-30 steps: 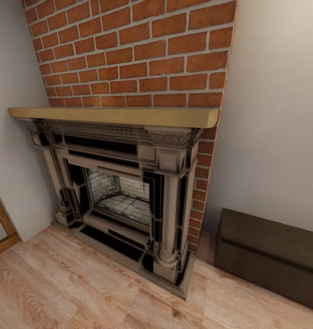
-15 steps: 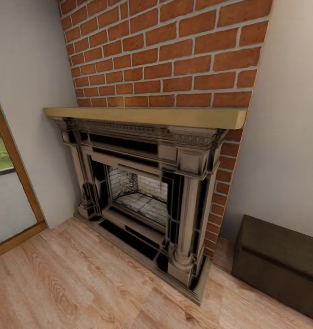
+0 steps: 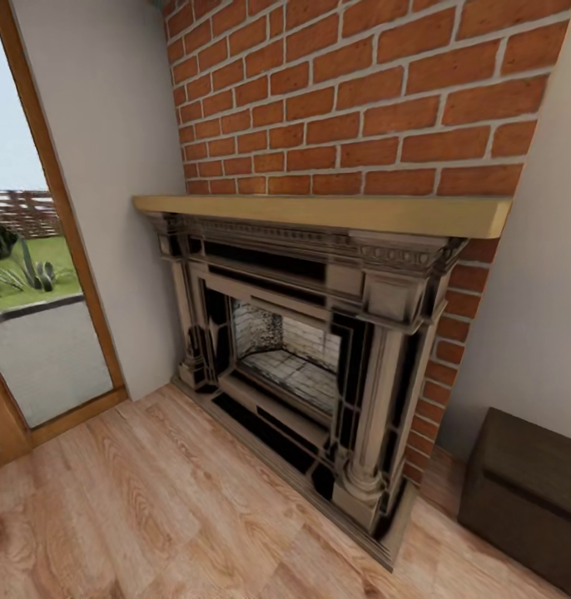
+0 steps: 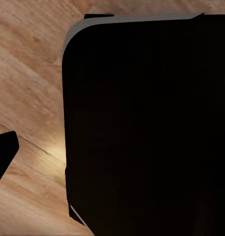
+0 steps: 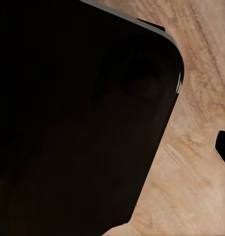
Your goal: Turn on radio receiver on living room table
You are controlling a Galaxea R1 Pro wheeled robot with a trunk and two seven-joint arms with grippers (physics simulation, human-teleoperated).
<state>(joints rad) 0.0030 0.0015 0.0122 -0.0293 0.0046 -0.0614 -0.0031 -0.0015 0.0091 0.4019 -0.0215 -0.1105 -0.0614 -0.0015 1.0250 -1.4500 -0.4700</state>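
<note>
brick fireplace (image 3: 319, 333) on wood floor (image 3: 152, 516)

Arms apparently low, above floor

No writing, label, brand, number or sign can be read anywhere. None is carried by the brick wall (image 3: 360, 91), the wooden mantel shelf (image 3: 319, 212), the carved fireplace surround (image 3: 319, 333), the dark box (image 3: 527, 491) or the plank floor (image 3: 152, 516).

Brick chimney (image 3: 360, 91) above fireplace (image 3: 310, 349), wood mantel (image 3: 319, 212); glass door (image 3: 27, 274) beside; dark box (image 3: 527, 491) opposite side.
</note>
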